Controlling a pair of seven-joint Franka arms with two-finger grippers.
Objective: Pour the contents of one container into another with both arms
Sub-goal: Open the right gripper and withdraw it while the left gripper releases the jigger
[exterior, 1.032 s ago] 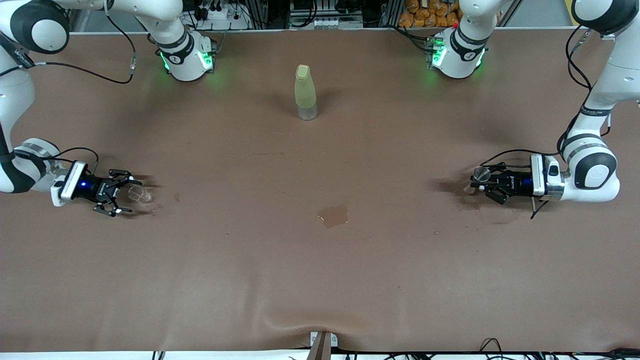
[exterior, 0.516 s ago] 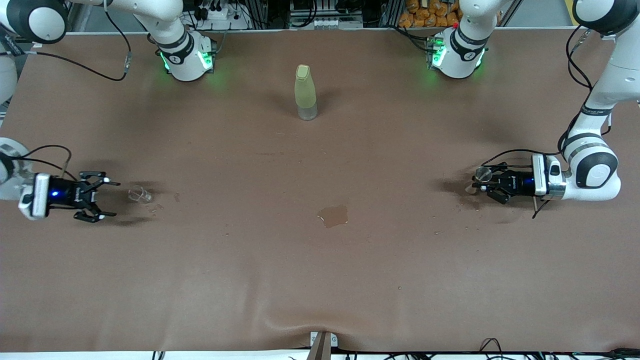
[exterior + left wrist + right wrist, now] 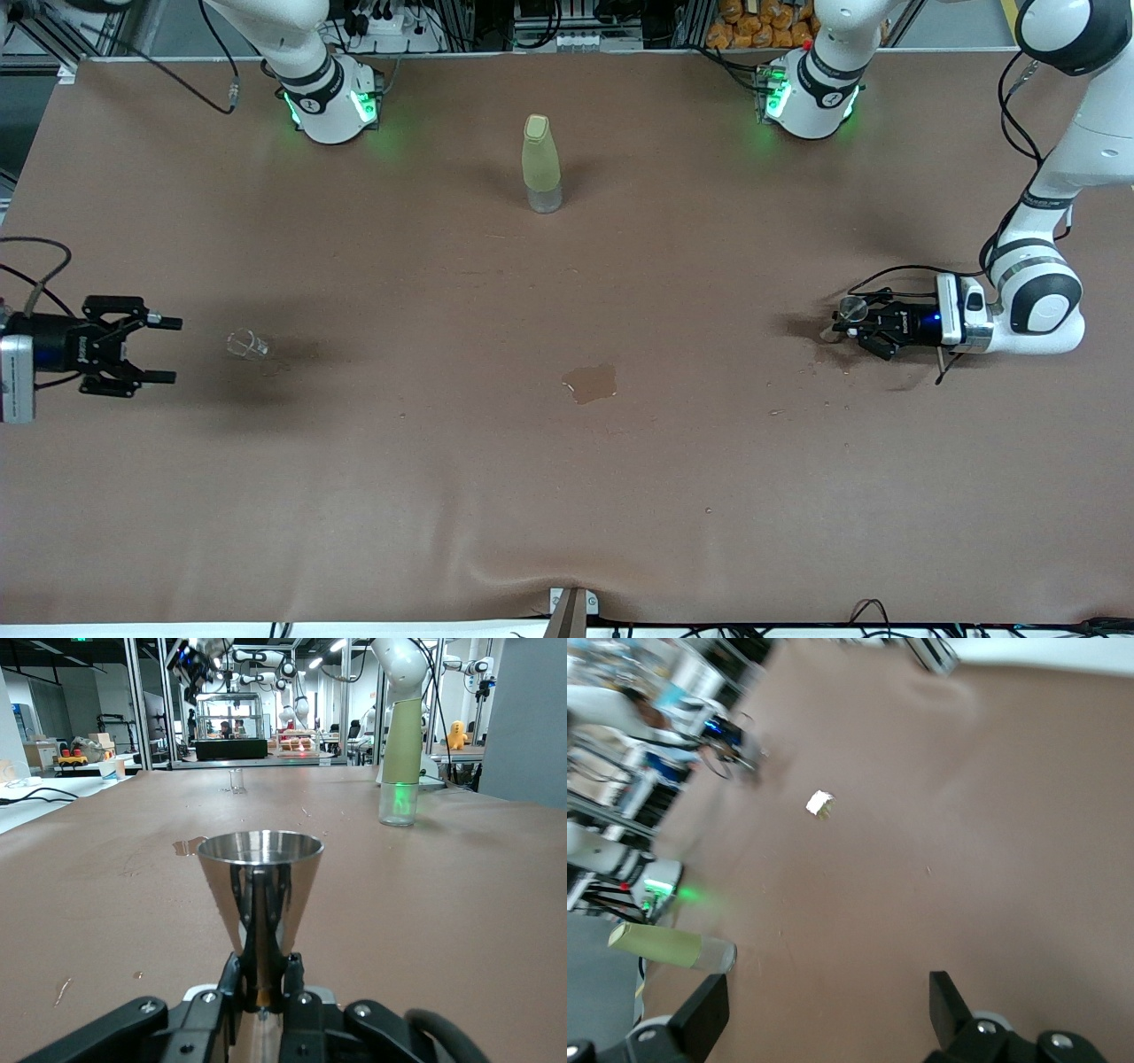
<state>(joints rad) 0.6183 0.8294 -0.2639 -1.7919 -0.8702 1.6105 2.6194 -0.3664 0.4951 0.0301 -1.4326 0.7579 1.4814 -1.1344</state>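
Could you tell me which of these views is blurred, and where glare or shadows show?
Right wrist view: smeared and tilted, bottle soft. Left wrist view: sharp, metal cup mirroring the gripper. Front view: green glow at both bases, dark shadow beside the small glass.

No text, label, brand, number or sign can be read anywhere in these views: small markings on the arms and grippers are too tiny to make out as letters.

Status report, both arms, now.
Left pincer shut on steel cone-shaped measuring cup. Right pincer open, empty, beside small clear glass. Puddle mid-table.
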